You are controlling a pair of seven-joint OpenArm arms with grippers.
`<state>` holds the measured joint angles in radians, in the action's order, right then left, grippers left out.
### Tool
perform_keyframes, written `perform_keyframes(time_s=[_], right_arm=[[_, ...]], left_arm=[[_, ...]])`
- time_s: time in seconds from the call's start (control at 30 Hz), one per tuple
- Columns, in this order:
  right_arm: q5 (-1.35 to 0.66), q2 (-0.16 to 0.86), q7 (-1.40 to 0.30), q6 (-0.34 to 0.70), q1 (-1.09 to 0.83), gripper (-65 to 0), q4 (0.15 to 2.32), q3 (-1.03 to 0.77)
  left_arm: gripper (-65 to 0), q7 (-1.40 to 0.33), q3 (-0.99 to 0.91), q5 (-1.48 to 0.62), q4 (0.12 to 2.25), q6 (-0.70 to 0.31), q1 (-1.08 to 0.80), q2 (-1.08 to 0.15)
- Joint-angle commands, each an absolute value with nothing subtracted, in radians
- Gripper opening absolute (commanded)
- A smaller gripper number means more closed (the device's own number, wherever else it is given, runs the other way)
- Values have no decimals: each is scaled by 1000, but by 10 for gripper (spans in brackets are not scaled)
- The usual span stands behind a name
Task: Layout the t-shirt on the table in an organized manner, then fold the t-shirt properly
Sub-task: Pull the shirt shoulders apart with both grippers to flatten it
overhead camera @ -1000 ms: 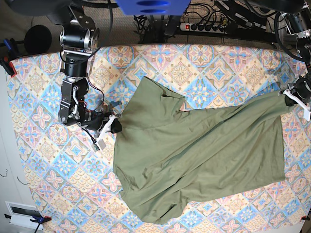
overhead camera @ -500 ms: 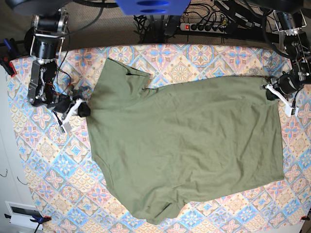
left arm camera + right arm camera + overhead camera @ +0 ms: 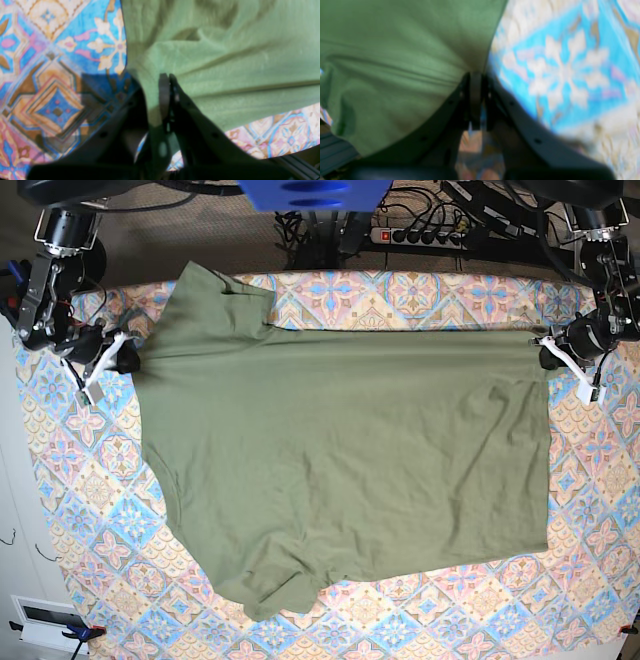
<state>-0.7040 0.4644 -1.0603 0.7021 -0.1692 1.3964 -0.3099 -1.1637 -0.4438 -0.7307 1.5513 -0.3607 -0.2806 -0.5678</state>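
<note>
The olive-green t-shirt [image 3: 340,450] is stretched taut between my two grippers above the table [image 3: 90,490], its upper edge running straight across the far side. My right gripper [image 3: 122,358] is at the left of the base view, shut on the t-shirt's shoulder edge [image 3: 420,62]. My left gripper [image 3: 552,352] is at the right, shut on the t-shirt's hem corner [image 3: 225,75]. One sleeve [image 3: 215,290] lies flopped at the far left, another sleeve [image 3: 275,585] bunches at the near edge. In both wrist views the jaws are pressed together on green cloth.
A power strip [image 3: 420,235] and cables lie behind the table's far edge. A white box [image 3: 45,620] sits off the near left corner. Red clamps [image 3: 20,315] hold the tablecloth at the left edge.
Both grippers moved apart and toward the far edge, the right one sweeping far left. The t-shirt went from diagonal and wrinkled to spread wide and taut across the table.
</note>
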Motion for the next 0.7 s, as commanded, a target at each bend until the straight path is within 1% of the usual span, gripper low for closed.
perform_keyframes(time_s=[0.0,0.13,0.37,0.57,0.67], right_arm=[[-704,492,-1049,698,-177,-648,1432,-335],[-704,492,-1052,698,-249,-648,1480,-371],[-707,492,-1052,698,-340,-648,1554,-384],[-707,492,-1052,698,-355,-648,1560,-384],[-707,492,-1053,698,-355,-648,1561,-384]], left_arm=[[-650,-1152,-458,-722,1567,-355,-275,-601],[-650,-1152,-458,-720,1567,-355,-277,-602],[-650,-1152,-455,-720,1570,-355,-346,-604],[-650,-1138,-460,-723,1704,-355,-432,-627],[-650,-1104,-460,-730,1727,-355,-453,-625]])
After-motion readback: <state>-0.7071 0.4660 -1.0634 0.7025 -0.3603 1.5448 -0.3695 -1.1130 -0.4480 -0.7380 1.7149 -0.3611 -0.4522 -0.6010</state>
